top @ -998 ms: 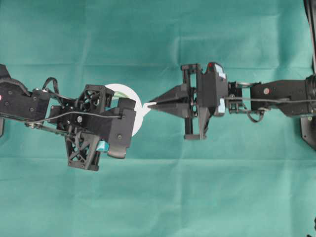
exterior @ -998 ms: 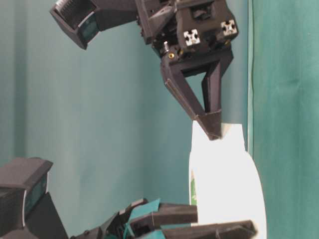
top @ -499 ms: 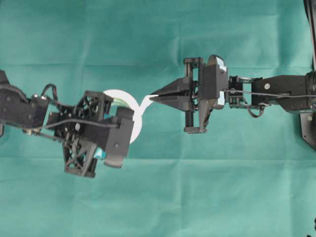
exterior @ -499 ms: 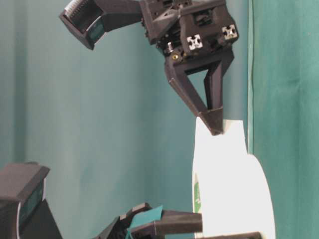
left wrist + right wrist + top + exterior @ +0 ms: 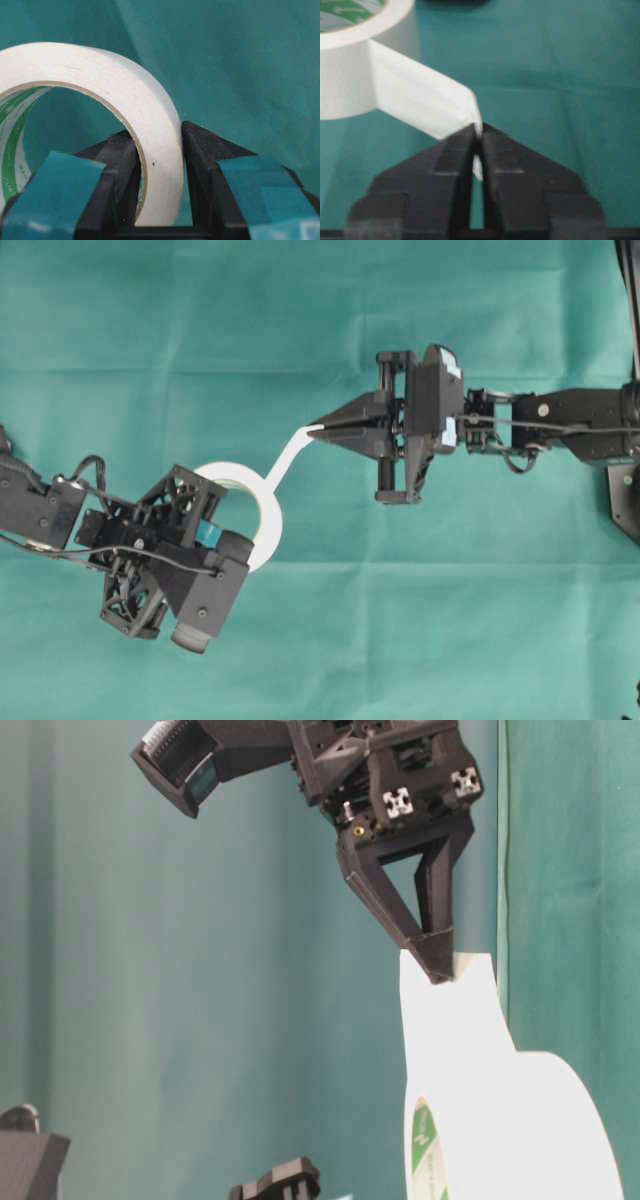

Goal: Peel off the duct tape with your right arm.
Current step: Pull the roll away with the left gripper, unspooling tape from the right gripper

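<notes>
While left end effector [image 5: 235,540] grips duct tape [image 5: 262,502], right end effector [image 5: 312,428] pinches loose end

I have the right arm [image 5: 560,425] reaching in level from the right, its gripper [image 5: 312,429] pinched shut on the duct tape [image 5: 262,512] end. My left gripper [image 5: 159,170] clamps the roll's wall between teal-padded fingers [image 5: 252,187]; its wrist seems angled downward.

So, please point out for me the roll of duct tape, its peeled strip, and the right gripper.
duct tape [image 5: 268,530], overhead view, on the roll's white outer band.
peeled strip [image 5: 415,97], right wrist view, on the middle of the strip.
right gripper [image 5: 313,429], overhead view, at the closed fingertips pinching the strip's end.
</notes>
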Motion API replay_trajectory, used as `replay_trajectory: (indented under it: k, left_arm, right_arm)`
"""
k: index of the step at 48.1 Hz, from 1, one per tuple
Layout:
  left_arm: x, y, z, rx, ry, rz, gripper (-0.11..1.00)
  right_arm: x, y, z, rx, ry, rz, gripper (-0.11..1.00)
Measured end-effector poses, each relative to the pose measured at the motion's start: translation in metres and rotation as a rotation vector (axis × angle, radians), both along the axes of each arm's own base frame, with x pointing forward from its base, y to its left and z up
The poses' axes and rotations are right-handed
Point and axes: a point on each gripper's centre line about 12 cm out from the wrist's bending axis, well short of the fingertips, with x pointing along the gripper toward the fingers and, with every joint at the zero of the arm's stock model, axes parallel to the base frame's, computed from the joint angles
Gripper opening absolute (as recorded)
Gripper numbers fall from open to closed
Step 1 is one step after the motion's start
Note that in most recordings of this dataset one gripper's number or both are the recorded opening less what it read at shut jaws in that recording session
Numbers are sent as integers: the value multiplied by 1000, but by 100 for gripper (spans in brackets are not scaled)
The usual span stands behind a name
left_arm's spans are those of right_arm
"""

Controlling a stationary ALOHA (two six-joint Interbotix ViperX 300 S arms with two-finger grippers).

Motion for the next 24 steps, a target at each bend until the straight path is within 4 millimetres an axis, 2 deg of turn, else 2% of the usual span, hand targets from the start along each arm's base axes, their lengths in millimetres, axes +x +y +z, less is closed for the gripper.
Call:
replay_trajectory:
  k: [24]
  left_arm:
    - [-3, -9, -2, 9, -6, -43, 22]
  right_arm:
    - [-4, 0, 2, -1, -1, 1, -9]
